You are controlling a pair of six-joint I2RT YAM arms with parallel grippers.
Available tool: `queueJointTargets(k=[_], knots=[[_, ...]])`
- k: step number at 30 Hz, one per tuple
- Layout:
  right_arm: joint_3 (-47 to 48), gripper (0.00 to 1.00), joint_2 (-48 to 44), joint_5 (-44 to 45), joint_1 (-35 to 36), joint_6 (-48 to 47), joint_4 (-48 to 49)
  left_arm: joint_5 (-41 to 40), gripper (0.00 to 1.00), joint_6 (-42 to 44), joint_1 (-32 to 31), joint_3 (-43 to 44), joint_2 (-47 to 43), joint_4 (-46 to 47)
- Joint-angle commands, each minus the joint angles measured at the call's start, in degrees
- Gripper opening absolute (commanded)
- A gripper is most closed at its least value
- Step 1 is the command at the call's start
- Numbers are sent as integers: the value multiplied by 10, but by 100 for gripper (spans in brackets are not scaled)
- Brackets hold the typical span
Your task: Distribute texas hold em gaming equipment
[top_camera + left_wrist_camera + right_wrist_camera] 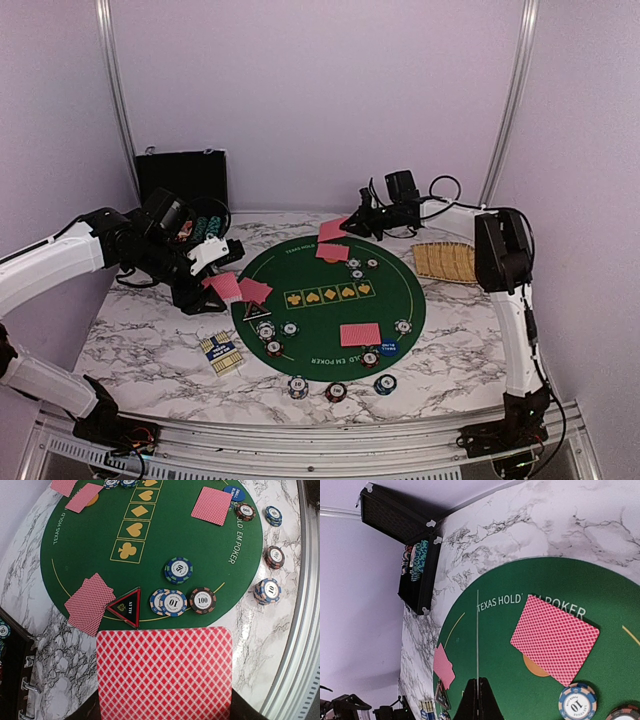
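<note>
While poised at the mat (310, 325) rim, pinches a deck of cards in left jaws, a card (333, 229) in right jaws.

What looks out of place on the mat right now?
Two things. The far red-backed card lies on top of the orange button, hiding most of it. The fanned cards by the black triangular button hang over the edge of the green mat onto the marble tabletop. Nothing looks spilled or damaged.
</note>
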Motion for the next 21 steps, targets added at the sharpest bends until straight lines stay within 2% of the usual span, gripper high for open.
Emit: queueJointTargets(k=[1,8,21], knots=[[46,0,29,23,-4,-11,-18,7,0,-4,3,1,-12,8],[31,0,36,45,-8,-11,-9,8,0,-5,3,0,-13,8],[48,3,53,80,-14,-37,-60,12,0,-7,3,0,-13,8]])
